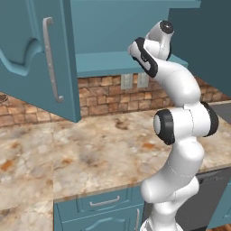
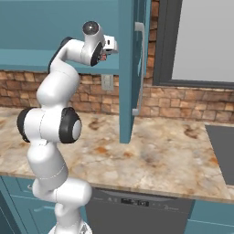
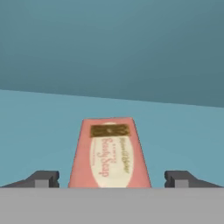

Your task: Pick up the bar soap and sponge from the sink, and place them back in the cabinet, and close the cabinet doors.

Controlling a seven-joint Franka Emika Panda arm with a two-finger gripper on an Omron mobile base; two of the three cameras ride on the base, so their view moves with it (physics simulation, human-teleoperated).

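In the hand view the bar soap lies flat on the teal shelf of the cabinet, running from 6 o'clock toward 12. The gripper straddles its near end, and the fingers stand spread wide at 8 and 4 o'clock, with clear shelf showing between each tip and the block. They hold nothing.

The right base view shows the hand reaching into the cabinet at shelf height, close beside the open right door; the left door is swung out over the bench.

The step in hand appears to be letting go of the soap. To do it well, the arm should draw straight back along the line of the fingers, keeping them wide so neither tip drags the block, and staying off the right door's edge.
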